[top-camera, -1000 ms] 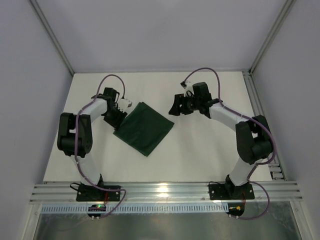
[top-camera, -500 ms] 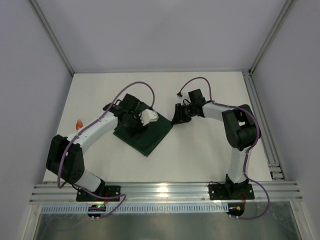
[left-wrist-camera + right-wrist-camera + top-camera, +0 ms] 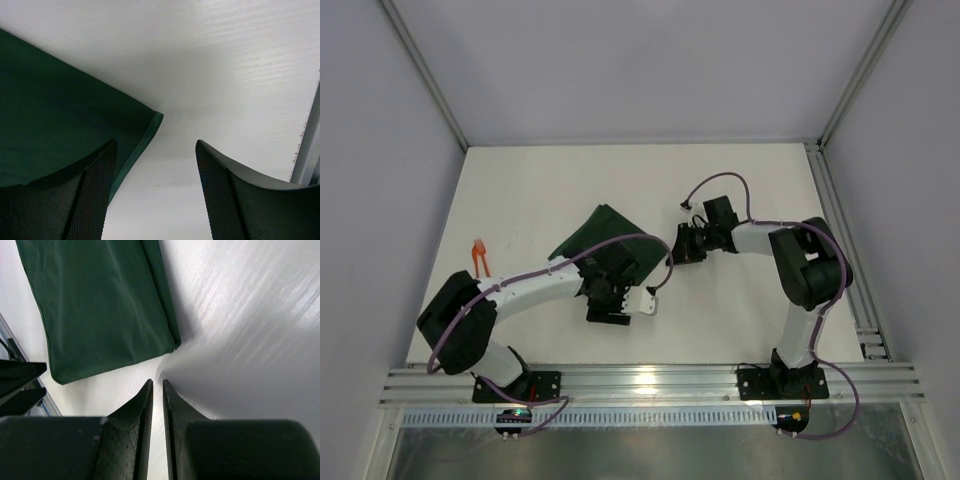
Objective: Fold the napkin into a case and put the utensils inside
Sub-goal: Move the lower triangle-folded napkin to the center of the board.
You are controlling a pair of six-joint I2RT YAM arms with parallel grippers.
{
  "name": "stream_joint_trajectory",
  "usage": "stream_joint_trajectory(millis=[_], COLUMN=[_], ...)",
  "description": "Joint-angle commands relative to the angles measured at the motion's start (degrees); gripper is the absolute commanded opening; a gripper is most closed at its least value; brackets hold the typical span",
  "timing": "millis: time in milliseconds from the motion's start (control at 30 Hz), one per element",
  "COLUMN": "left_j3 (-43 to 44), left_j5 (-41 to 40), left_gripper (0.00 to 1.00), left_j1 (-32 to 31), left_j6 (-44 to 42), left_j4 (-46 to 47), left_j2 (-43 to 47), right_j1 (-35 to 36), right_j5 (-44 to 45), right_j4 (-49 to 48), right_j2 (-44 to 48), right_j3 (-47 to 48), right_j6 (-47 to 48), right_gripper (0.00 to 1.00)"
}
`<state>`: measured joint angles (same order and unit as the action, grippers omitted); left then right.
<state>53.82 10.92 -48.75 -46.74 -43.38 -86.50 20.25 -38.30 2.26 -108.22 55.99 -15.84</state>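
Both arms shared one make: white tubular links set between bulky black joint housings. The left arm (image 3: pixel 535 287) and the right arm (image 3: pixel 798 338) each stood on a flat black base, the left base (image 3: pixel 510 385) and the right base (image 3: pixel 770 380). A thin purple cable (image 3: pixel 718 177) looped loosely along the right arm, and a like purple one ran along the left. A small white block (image 3: pixel 642 303) sat beside the black wrist housing of the left arm. In the wrist views, the left fingers (image 3: pixel 92 195) were black and broad, their inner faces covered with a fine mesh pattern. The right fingers (image 3: pixel 134 412) were matte black, tapering to thin tips.
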Motion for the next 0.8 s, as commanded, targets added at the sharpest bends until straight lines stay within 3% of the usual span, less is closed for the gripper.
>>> stream_joint_trajectory(millis=[0,333,633,700,767], left_j3=[-2.6,-7.5,-8.4,-8.3,-8.2], left_j5=[-1.4,-5.0,-2.3,-1.3,-0.6], left_gripper=[0.67,0.64,0.62,0.59,0.48], left_j1=[-0.1,-0.1,-0.1,-0.1,-0.1], left_j6=[-5.4,-2.1,-2.6,-2.5,-2.5], left_j4=[4.2,18.6,19.6,19.2,18.5], left_j2=[1.2,-1.8,-2.8,-3.7,-4.2], right_j1=[0.3,0.3,0.2,0.2,0.2], right_j5=[1.4,3.1,3.8,4.0,4.7], right_j4=[-1.3,-0.2,2.4,3.3,4.9], right_j2=[2.1,3.6,5.7,6.1,6.6], right_j3=[-3.3,-3.8,-2.6,-2.0,-1.1], right_j6=[-1.5,-0.9,0.8,1.3,2.0], right_gripper=[0.17,0.18,0.18,0.18,0.19])
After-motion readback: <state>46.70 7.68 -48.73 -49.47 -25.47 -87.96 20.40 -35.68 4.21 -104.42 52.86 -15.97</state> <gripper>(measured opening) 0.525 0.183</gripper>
